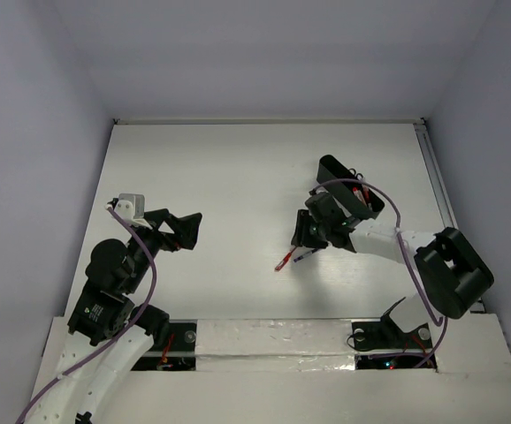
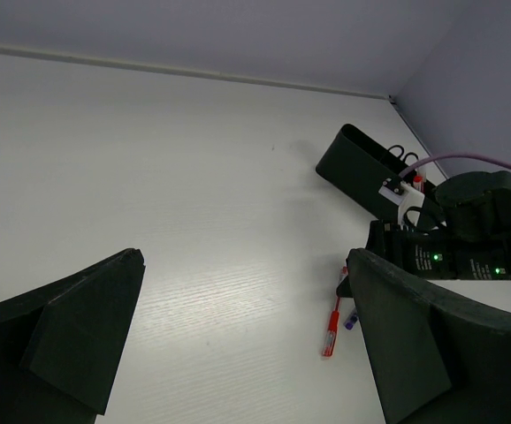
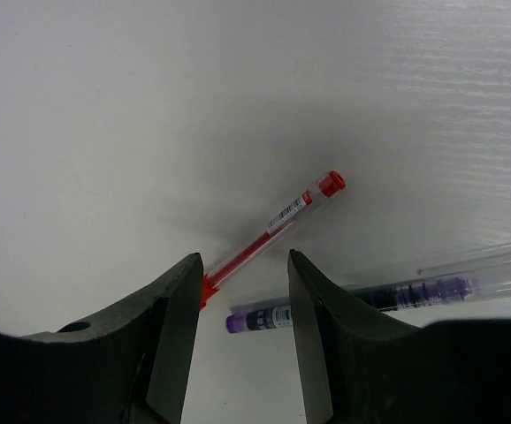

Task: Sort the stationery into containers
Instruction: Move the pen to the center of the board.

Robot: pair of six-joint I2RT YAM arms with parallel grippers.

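Right gripper [image 3: 244, 265] jaws stand open over the red pen [image 3: 278, 221] at frame centre; probably light, stiff, slick, best pinched mid-barrel. Left gripper [image 2: 245, 261] jaws open, empty.

One red pen [image 3: 270, 229], one purple pen [image 3: 362, 299] — one tray [image 2: 351, 166], contents unclear.

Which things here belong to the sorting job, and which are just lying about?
Job:
red pen
purple pen
black tray
scissors, inside the tray

Not job:
purple cable
white table
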